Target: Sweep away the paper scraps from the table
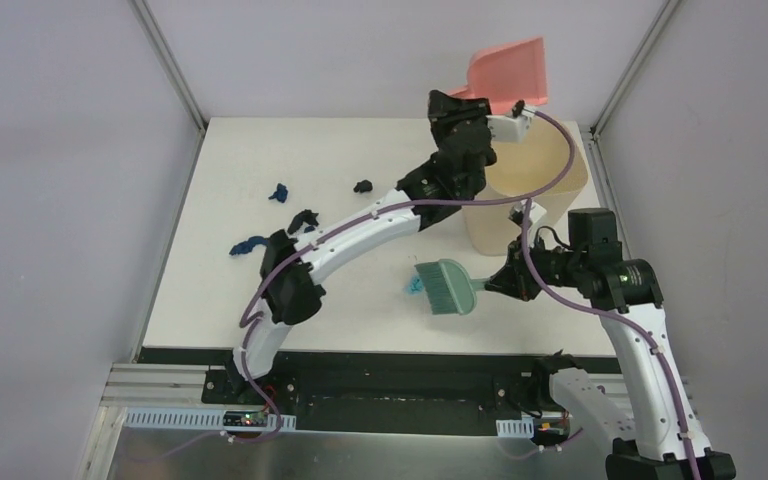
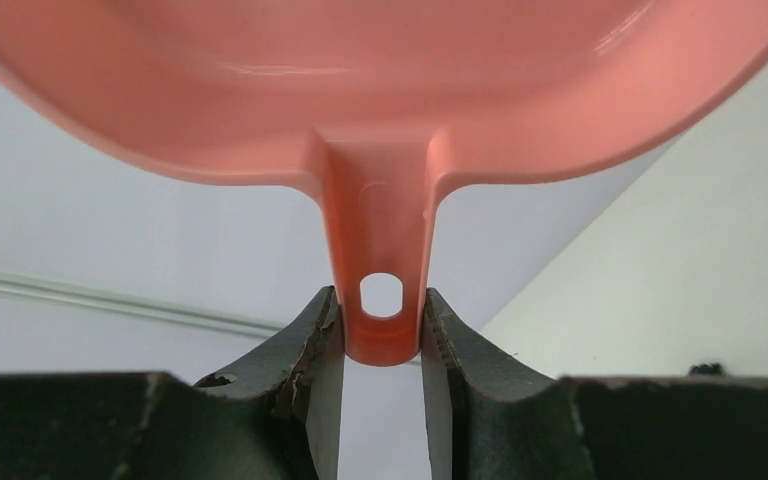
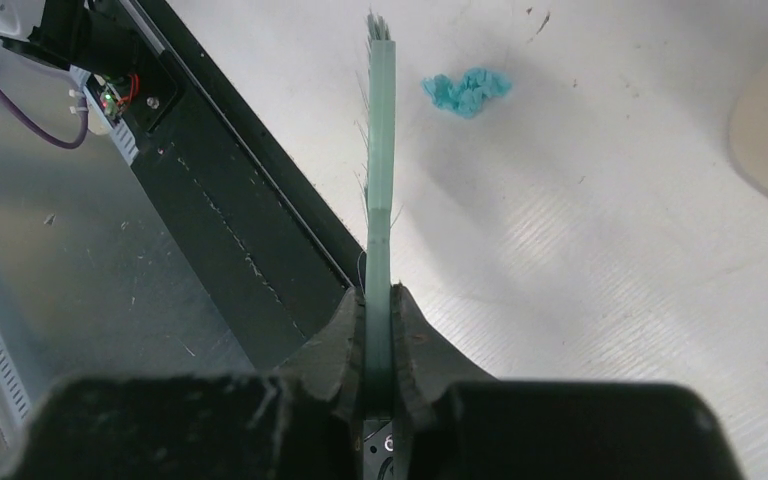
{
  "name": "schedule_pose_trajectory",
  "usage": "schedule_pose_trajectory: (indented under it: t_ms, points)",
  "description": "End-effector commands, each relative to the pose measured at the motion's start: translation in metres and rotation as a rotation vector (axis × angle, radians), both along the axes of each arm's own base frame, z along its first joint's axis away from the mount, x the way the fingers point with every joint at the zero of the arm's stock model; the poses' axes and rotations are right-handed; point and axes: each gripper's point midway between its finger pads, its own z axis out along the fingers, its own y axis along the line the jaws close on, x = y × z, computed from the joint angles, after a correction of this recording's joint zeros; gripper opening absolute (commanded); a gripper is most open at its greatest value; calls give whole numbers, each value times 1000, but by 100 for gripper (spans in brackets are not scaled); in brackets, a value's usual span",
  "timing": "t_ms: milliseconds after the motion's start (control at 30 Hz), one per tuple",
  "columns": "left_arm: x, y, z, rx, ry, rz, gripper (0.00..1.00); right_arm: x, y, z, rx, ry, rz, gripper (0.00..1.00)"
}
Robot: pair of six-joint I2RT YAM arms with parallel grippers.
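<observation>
My left gripper (image 1: 457,103) (image 2: 381,310) is shut on the handle of the pink dustpan (image 1: 508,72) (image 2: 380,90) and holds it raised and tipped over the beige bin (image 1: 505,232). Near the table's (image 1: 360,325) front edge, my right gripper (image 1: 495,283) (image 3: 379,300) is shut on the handle of the teal brush (image 1: 445,285) (image 3: 380,150). A light teal paper scrap (image 1: 418,286) (image 3: 467,90) lies just left of the bristles. Dark blue scraps (image 1: 279,192) (image 1: 248,244) and black scraps (image 1: 363,186) (image 1: 303,220) lie on the left half, partly behind my left arm.
The bin stands on the table's right side, just behind my right arm. Grey frame posts (image 1: 170,60) rise at the back corners. A black base rail (image 1: 380,375) runs along the near edge.
</observation>
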Motion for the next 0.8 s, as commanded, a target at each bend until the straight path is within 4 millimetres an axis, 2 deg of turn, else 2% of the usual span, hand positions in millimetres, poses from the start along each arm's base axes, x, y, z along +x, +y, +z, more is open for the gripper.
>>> schedule_pose_trajectory:
  t_ms: [0,100,200,367,433,500,633,767]
  points:
    - [-45,69,41,-333,123,19,0,9,4,26,34,-56,18,0]
    - [-73,102,4,-451,354,13,0,9,6,27,37,-46,39,0]
    - [-95,139,-43,-526,554,74,0,6,7,28,39,-24,61,0]
    - [-136,201,-123,-533,739,252,0,12,11,37,41,-5,72,0]
    - [-156,221,-152,-622,821,298,0,21,13,42,50,2,43,0]
    - [-174,239,-167,-717,879,318,0,34,14,46,51,5,17,0]
    - [-202,262,-190,-807,928,348,0,69,21,50,57,17,-47,0]
    - [-207,287,-200,-860,849,393,0,100,46,49,16,53,-28,0]
